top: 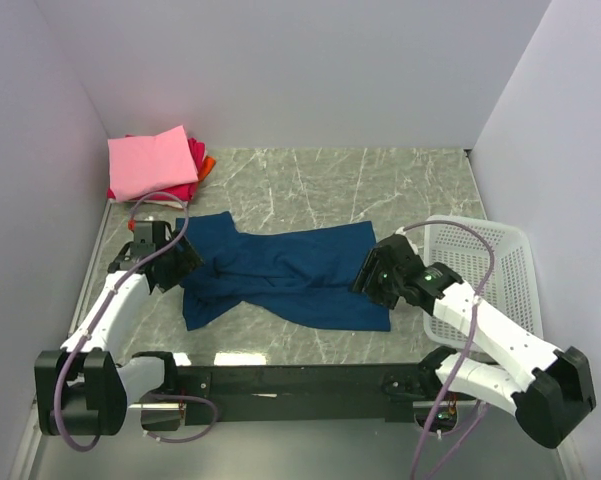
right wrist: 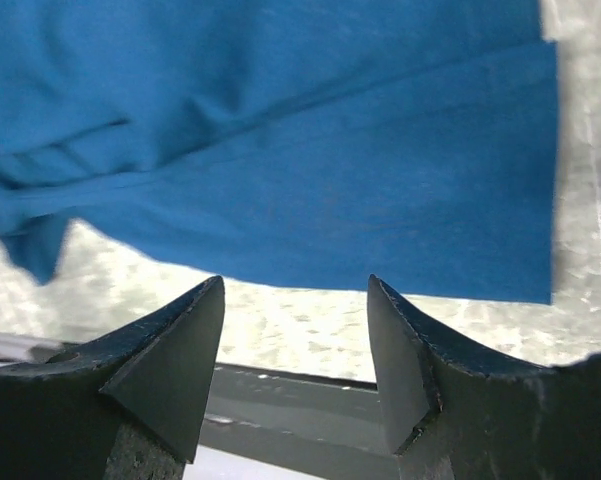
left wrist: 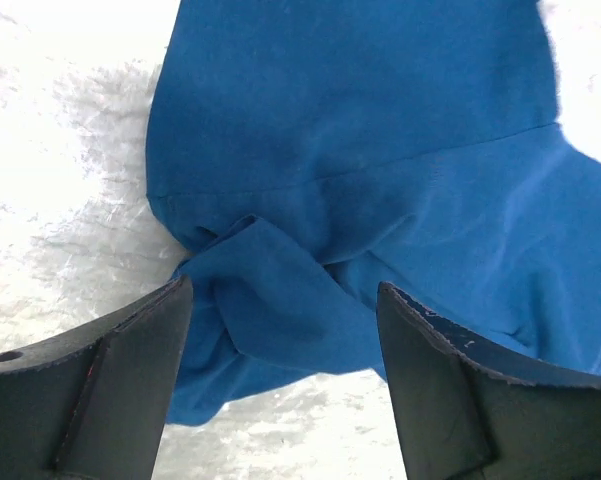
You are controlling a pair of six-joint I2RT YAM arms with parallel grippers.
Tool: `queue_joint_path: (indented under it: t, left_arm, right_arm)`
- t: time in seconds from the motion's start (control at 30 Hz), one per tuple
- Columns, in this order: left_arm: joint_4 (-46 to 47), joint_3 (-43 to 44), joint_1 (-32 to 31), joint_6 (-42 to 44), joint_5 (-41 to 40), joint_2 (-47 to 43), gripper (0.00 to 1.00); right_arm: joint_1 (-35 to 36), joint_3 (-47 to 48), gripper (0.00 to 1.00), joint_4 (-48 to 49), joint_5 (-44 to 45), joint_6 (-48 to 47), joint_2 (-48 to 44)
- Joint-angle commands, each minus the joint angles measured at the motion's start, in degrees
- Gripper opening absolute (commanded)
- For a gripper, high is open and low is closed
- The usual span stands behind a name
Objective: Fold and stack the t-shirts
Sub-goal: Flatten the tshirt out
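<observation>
**Blue shirt** (top: 285, 272): unfolded and rumpled, spread on the table (top: 380, 180) between the two grippers. Print not visible.

**Left gripper** (left wrist: 283, 310): fingers wide apart, nothing held. Bunched sleeve fold directly beneath and between the fingers; contact with the cloth impossible to tell.

**Right gripper** (right wrist: 295, 300): fingers wide apart, empty. Straight hem just ahead of the fingertips, bare table directly under them.

**Folded stack** (top: 155, 165): pink on top, red and orange edges below. Well beyond the left gripper, in the far corner.

**Basket** (top: 490, 262): just outside the right arm.

**Step in hand (judged):** taking hold at both ends to flatten the shirt before any fold.

**Handling notes:**
- Left: lower onto the sleeve bunch and close on as few layers as possible, to avoid lifting a knot.
- Right: advance slightly so the hem lies between the fingers before closing, otherwise likely to pinch air.
- Draw both ends apart evenly and low over the table.
- Limp cloth, likely to drag and re-wrinkle if pulled from one side.
</observation>
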Motion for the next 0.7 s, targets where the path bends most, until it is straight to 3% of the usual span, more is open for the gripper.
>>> queue_joint_path:
  t: [0.0,0.27,0.67]
  left_arm:
    - [4.07,-1.77,0.18,-0.75,1.60,1.56,0.79]
    - [8.11,-3.19,0.18,-0.57,3.62,6.13,0.80]
    - [8.99,-3.01,0.18,0.31,4.77,7.02,0.80]
  right_arm:
    - [0.14,-0.98,0.66,2.49,1.31,-0.67,2.17]
    - [-2.49,0.87,0.67,-1.81,14.74,-0.14,9.47]
    - [-11.45,-0.01,0.55,3.62,15.90,-6.47,14.39]
